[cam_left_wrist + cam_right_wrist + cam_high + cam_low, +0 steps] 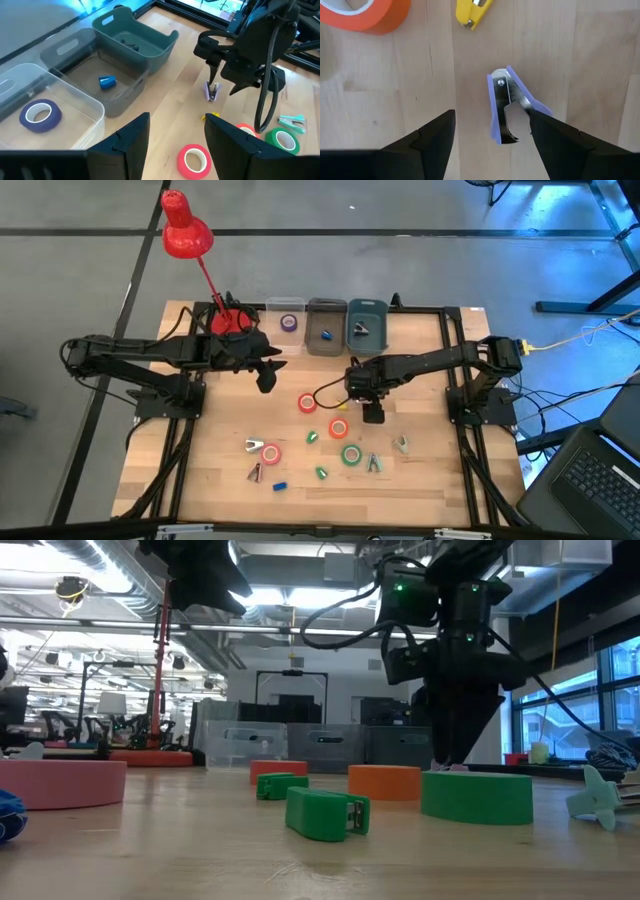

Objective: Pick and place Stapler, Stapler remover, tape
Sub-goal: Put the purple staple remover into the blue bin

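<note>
My right gripper (490, 131) pointed straight down, fingers spread wide, poised over the purple staple remover (512, 106) lying on the table (380, 80), orange tape (362, 12) nearby, my left gripper (175, 145) parted, empty, raised near the bins (125, 40).

The bench (395, 75) is pale, matt wood grain, and the stapler remover (512, 107) has shiny metal claws in smooth purple plastic.
</note>
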